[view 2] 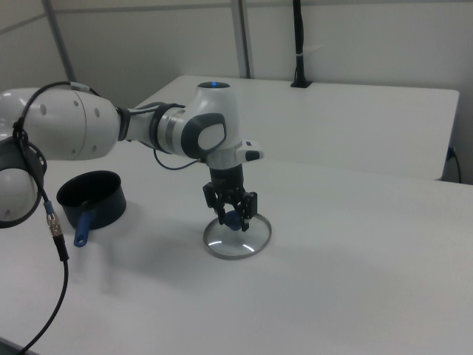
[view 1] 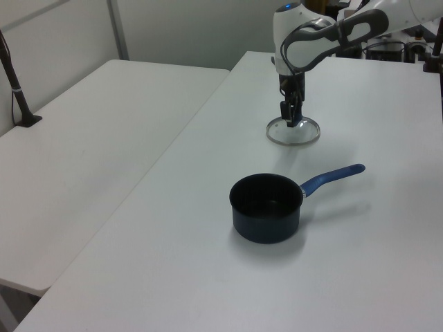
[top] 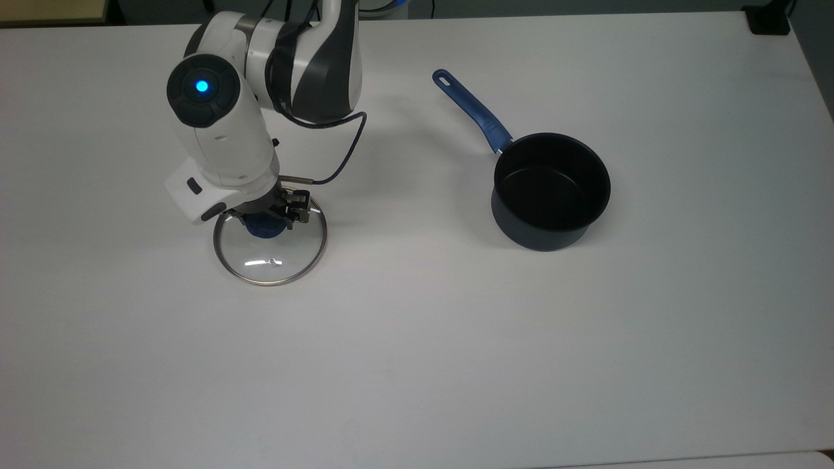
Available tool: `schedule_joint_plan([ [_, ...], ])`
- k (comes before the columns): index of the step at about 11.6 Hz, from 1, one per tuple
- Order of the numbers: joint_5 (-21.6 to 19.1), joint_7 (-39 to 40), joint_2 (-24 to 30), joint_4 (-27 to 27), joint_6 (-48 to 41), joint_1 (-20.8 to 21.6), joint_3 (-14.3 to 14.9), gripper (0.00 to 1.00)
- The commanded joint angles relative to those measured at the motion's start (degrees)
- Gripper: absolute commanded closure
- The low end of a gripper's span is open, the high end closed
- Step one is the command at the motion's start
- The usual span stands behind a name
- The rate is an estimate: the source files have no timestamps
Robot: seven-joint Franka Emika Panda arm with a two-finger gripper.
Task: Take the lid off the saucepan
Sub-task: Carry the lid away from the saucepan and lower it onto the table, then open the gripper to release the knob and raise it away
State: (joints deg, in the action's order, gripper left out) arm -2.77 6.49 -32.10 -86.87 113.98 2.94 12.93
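Already the lid (top: 270,249) lies flat on the white table (top: 456,339), well apart from the saucepan (top: 550,191), which stands open on the top view's right with its black inside showing. The gripper (top: 268,219) hangs straight down over the lid's blue knob (top: 265,227), its fingers (view 2: 250,205) standing on either side of the knob; whether they pinch the knob or have just let it go, I cannot tell. By my judgement the step in hand is the release and retreat: the fingers should spread enough to clear the knob on both sides, and the wrist should then rise straight up, since any sideways drag could catch the knob and slide or tip the glass disc on the smooth tabletop. The lid sits knob up, its metal rim resting level on the table, with the small vent hole (top: 271,262) on the top view's near side of the knob. The saucepan's long axis runs along its blue handle (top: 472,112), which points toward the top view's far left, its hanging hole at the far end.
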Motion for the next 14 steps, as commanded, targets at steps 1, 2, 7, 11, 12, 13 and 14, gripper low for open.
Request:
schedule_joint_plan([
  [1,1.54,0.36,-0.16,-1.46,0.72,-0.39,-0.36,0.2],
  [2,1.54,0.28,-0.07,-1.46,0.72,-0.39,-0.36,0.14],
  [7,1.28,-0.25,6.76,-0.85,-4.62,-0.22,-0.45,0.0],
  [11,1.63,-0.08,19.84,-1.55,-14.72,0.04,-0.36,0.0],
  [12,2.76,-0.08,22.15,-2.34,-15.88,0.04,-0.36,0.0],
  [13,4.43,-0.08,24.69,-3.47,-16.85,0.04,-0.36,0.0],
  [14,4.53,-0.08,27.15,-4.18,-18.07,-0.04,-0.45,0.0],
])
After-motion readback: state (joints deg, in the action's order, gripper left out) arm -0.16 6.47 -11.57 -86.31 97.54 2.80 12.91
